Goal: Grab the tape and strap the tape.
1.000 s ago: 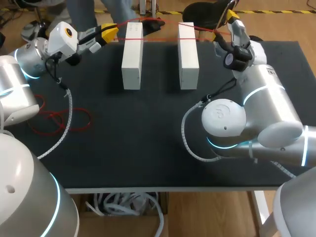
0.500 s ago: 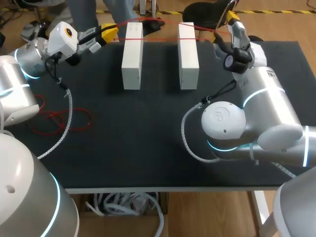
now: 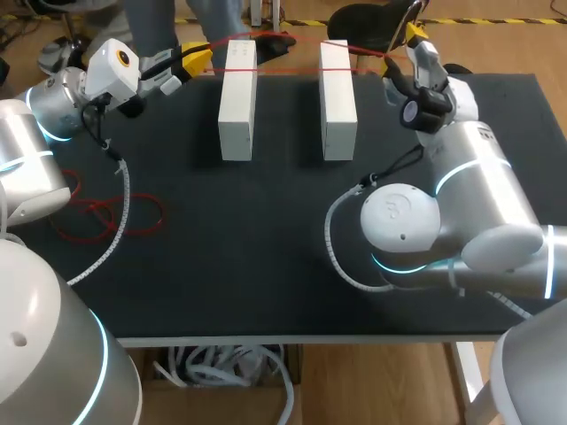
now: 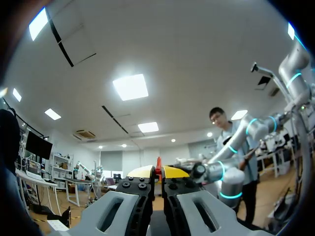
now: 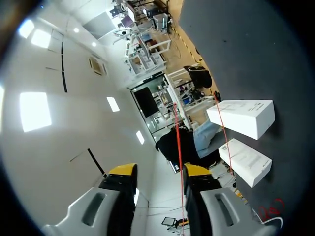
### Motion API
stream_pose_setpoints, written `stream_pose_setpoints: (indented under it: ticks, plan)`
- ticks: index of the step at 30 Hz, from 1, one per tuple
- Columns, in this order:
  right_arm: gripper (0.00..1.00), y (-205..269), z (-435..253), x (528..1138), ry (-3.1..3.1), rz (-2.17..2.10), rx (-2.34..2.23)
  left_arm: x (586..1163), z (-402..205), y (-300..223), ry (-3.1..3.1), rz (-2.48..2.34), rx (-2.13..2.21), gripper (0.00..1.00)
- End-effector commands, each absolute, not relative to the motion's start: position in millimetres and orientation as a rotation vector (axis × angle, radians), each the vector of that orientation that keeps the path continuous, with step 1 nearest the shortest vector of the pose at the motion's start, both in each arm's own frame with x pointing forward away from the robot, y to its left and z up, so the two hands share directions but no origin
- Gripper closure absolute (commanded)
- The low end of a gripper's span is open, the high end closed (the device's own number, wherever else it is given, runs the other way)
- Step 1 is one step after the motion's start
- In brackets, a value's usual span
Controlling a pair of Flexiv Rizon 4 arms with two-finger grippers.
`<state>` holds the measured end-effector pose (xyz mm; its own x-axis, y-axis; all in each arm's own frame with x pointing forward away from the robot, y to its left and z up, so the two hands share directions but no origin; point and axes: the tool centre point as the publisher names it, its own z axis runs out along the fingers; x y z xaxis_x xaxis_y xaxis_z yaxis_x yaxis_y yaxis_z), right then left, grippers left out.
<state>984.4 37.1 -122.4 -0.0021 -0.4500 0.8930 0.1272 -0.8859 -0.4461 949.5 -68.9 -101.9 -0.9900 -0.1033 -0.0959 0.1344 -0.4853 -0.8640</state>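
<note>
Two white boxes (image 3: 237, 97) (image 3: 337, 97) stand side by side at the back of the black table (image 3: 266, 239). A thin red tape (image 3: 288, 68) runs across their far ends and stretches out to both grippers. My left gripper (image 3: 197, 58) hovers left of the boxes, shut on the tape; its yellow tips (image 4: 157, 171) pinch the red strand. Right of the boxes, my right gripper (image 3: 416, 37) is raised. In its wrist view the fingers (image 5: 155, 172) stand apart, and the tape (image 5: 178, 147) passes along the inner side of one finger toward the boxes (image 5: 243, 117).
A loose tangle of red tape (image 3: 106, 212) lies at the table's left edge, also seen beyond the boxes as a red coil (image 5: 270, 209). My right arm's large elbow (image 3: 403, 221) hangs over the right half of the table.
My right wrist has shifted slightly toward the boxes. The left arm, tape and boxes look unchanged.
</note>
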Motion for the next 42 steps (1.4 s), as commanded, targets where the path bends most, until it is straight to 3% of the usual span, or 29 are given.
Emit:
stream_pose_setpoints:
  ticks: [1,3,4,6,42]
  plan:
    - [0.79,38.1,-120.7,983.7,0.335,-1.943,-1.889,950.2,-102.2,-68.8,1.512,-2.596,0.049,1.0]
    - [0.85,38.6,-120.8,984.0,0.334,-1.943,-1.891,950.2,-102.2,-68.8,1.512,-2.596,0.049,1.0]
    - [0.97,38.7,-121.0,984.2,0.332,-1.944,-1.892,950.2,-102.2,-68.8,1.512,-2.596,0.049,1.0]
    - [1.0,39.1,-121.5,984.8,0.325,-1.947,-1.899,950.2,-102.2,-68.8,1.512,-2.596,0.049,1.0]
    - [1.0,51.9,-105.1,985.8,-0.402,-2.617,-2.049,950.2,-102.2,-68.8,1.512,-2.596,0.049,1.0]
